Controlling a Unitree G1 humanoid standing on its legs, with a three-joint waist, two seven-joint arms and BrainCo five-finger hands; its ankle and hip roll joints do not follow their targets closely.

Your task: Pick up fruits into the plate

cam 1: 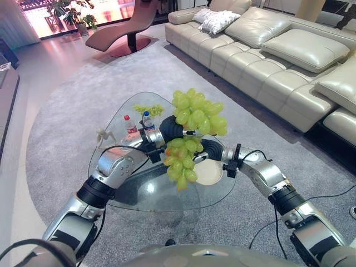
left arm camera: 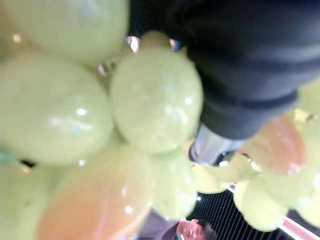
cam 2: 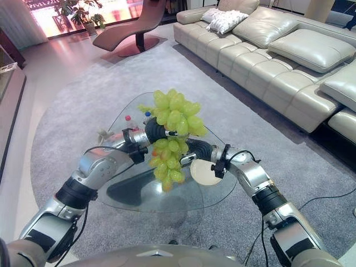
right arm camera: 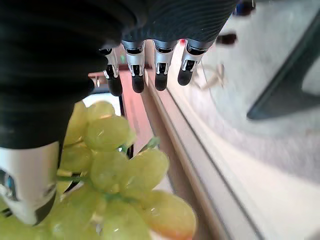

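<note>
My two robot hands meet above the glass worktop (cam 1: 133, 194), both at grape bunches. My left robot hand (cam 1: 167, 129) has its dark ribbed cover pressed into the big upper grape bunch (cam 1: 197, 111), which stands raised above both wrists; its fingers are buried among the grapes, so I cannot tell whether they are curled or straight. My right robot hand (right arm camera: 145, 70) has its silver, dark-tipped fingers straight in a row, spread clear of the fruit, while grapes sit against the thumb side below them. A second, lower grape bunch (cam 1: 181, 161) hangs between my two wrists, over the worktop and just beside the plate (cam 1: 211, 173).

The plate is round, pale and smooth, and my right wrist and the hanging grapes cover part of it. In my left wrist view the grapes are so close that they blur into pale green globes, some tinged orange. Farther across the worktop lie a smaller green bunch (cam 1: 149, 109) and two small bottles (cam 1: 138, 122). The worktop is clear glass, rounded, on a grey carpet (cam 1: 72, 105).
</note>
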